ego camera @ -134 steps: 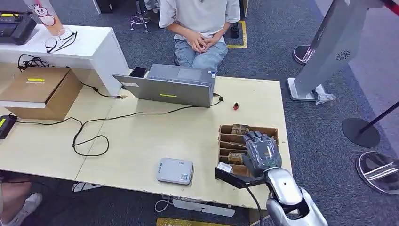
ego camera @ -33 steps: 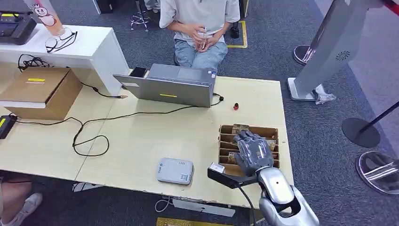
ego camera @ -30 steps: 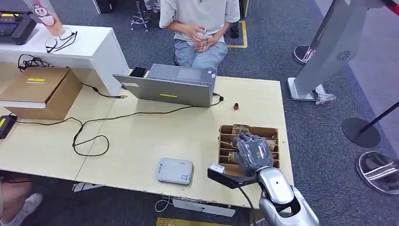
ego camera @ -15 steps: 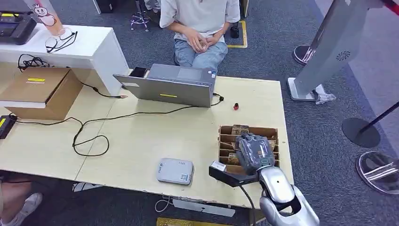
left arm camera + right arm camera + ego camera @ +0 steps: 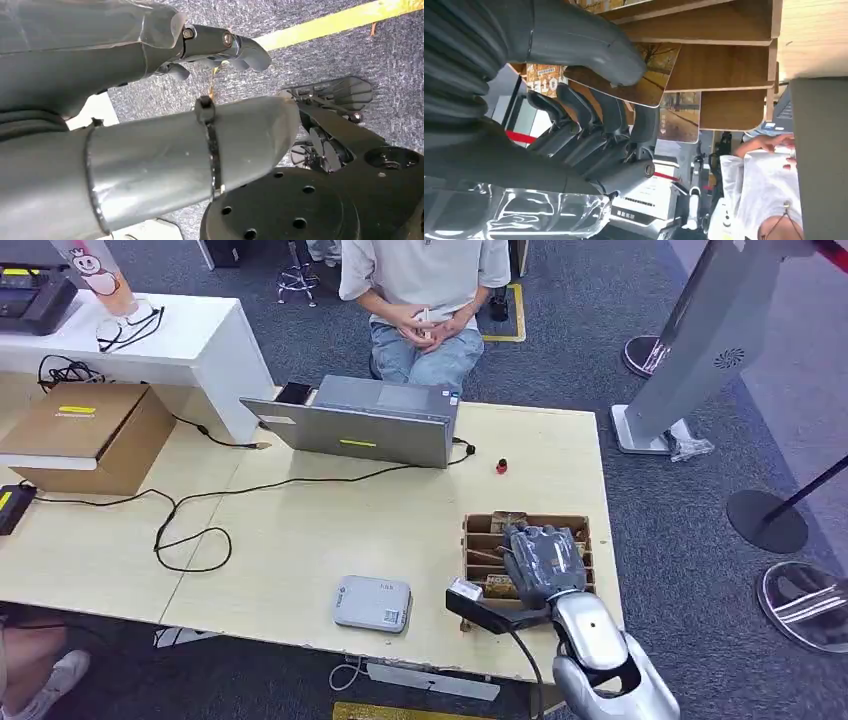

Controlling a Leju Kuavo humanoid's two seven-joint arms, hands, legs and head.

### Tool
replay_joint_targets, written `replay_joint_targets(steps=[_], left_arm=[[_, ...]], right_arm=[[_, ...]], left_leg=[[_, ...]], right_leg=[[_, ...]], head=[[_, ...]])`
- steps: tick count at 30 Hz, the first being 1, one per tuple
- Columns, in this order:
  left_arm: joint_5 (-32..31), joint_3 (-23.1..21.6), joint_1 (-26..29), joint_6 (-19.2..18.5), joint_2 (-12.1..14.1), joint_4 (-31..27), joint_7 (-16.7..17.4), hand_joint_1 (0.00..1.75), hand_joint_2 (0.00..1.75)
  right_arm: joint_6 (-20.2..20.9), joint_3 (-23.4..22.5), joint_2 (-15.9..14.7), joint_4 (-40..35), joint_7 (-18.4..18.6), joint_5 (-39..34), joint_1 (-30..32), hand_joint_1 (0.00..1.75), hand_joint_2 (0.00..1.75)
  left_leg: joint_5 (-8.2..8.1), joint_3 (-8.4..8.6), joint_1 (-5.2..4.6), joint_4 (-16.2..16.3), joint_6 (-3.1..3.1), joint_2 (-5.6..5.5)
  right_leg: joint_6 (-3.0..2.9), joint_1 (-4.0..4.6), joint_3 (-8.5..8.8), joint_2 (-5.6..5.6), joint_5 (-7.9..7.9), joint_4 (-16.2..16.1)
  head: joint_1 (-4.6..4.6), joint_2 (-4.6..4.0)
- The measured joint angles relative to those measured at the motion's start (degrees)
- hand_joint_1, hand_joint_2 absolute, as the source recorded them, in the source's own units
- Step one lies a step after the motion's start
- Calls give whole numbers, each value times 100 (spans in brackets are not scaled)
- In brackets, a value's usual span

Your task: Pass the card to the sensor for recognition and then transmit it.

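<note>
Right hand point(image 5: 543, 562) sits over the card box point(image 5: 478, 540) at lower right of the head view, thumb and fingers pinching a card point(image 5: 644, 75) w/ a tree pic, still in its slot. Imo lift straight up, then go left to the grey sensor point(image 5: 372, 602).

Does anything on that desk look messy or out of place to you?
Mostly tidy. A black cable loops loosely across the table, and a small red object sits alone by the laptop. In the card holder, one card is tilted out, pinched by the right hand.
</note>
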Motion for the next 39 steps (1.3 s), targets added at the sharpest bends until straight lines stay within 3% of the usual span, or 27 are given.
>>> replay_joint_targets(steps=[19, 39], left_arm=[[0, -33, -1, 85, 20, 28, -20, 0, 0], [-2, -33, -1, 72, 42, 83, -31, 0, 0]], right_arm=[[-658, -24, 4, -177, -256, 40, 124, 175, 175], [-982, -42, 28, -573, -378, 18, 176, 175, 175]], left_leg=[[0, 0, 0, 0, 0, 0], [0, 0, 0, 0, 0, 0]], right_leg=[[0, 0, 0, 0, 0, 0], [0, 0, 0, 0, 0, 0]], head=[[0, 0], [0, 0]])
